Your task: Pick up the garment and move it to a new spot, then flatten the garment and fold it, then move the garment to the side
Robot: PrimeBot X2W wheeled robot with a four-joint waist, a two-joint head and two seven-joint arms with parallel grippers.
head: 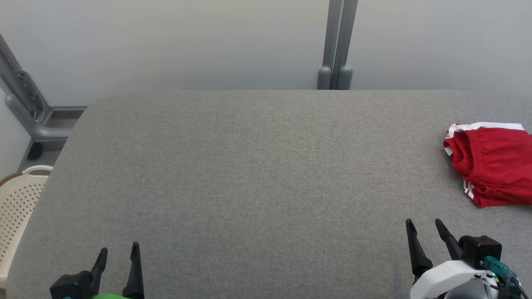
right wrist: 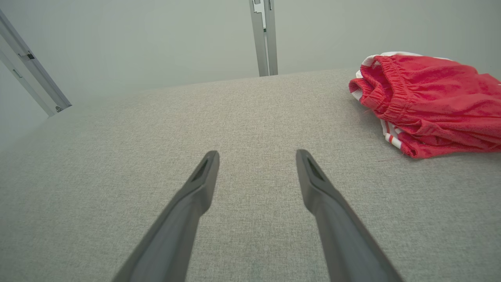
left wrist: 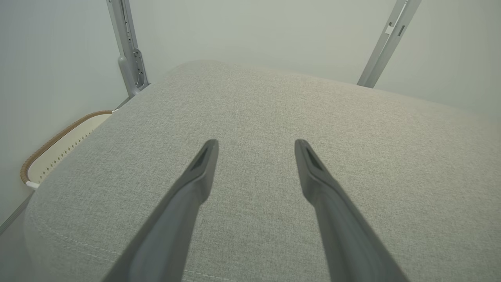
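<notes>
The red, white-striped shorts (head: 494, 166) are lying folded in a compact bundle at the tabletop's (head: 249, 166) right edge, about midway along it. The right claw (head: 424, 222) is hovering over the tabletop's near right corner with its fingers spread and nothing between them, the shorts lying a little beyond it. The left claw (head: 119, 247) is hanging over the tabletop's near left corner, also spread and empty, well apart from the shorts. A basket (head: 20, 203) is standing off the tabletop's left side.

The shorts are looking light, soft and limp, so they are likely to sag and drape from any single pinch, and the woven tabletop cover may drag at them. The gathered elastic waistband (right wrist: 391, 84), facing the tabletop's centre, is probably the firmest hold, being thick enough to pinch through all layers. Flattening will likely go better with one claw at each end of it.
</notes>
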